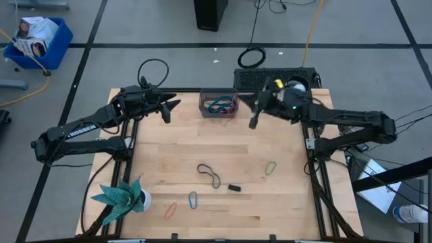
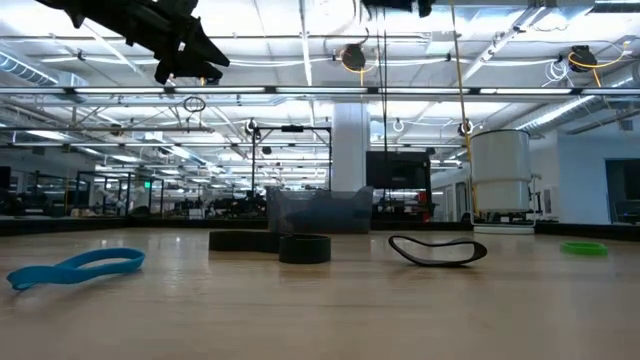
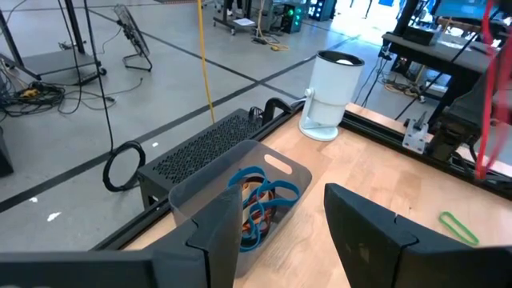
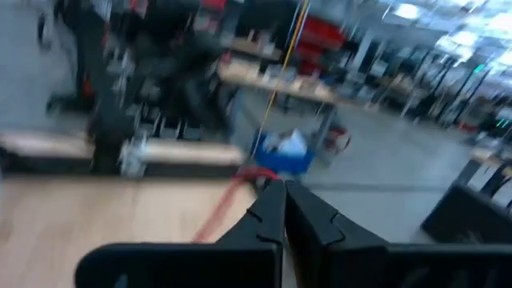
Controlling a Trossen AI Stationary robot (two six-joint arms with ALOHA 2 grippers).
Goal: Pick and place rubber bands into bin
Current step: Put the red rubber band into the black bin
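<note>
Above the surface's [image 1: 223,145] far edge, both hands flank the bin [image 1: 219,103] of rubber bands [image 1: 219,106]. Left hand [image 1: 169,110] gapes empty. Right hand [image 1: 252,121] is pinched on a red rubber band [image 4: 228,204].

Both robot arms were black, built from long thin parts joined by round, chunky joints. The left arm [image 1: 81,129] had white letters printed along its side. The right arm [image 1: 351,123] had a small green light glowing near its wrist, and thin black cables ran beside it. The left end effector [image 1: 167,108] had two black fingers [image 3: 218,232] that narrowed to pointed tips. The right end effector [image 1: 254,116] had two black fingers [image 4: 268,216] that narrowed to thin pointed tips.
</note>
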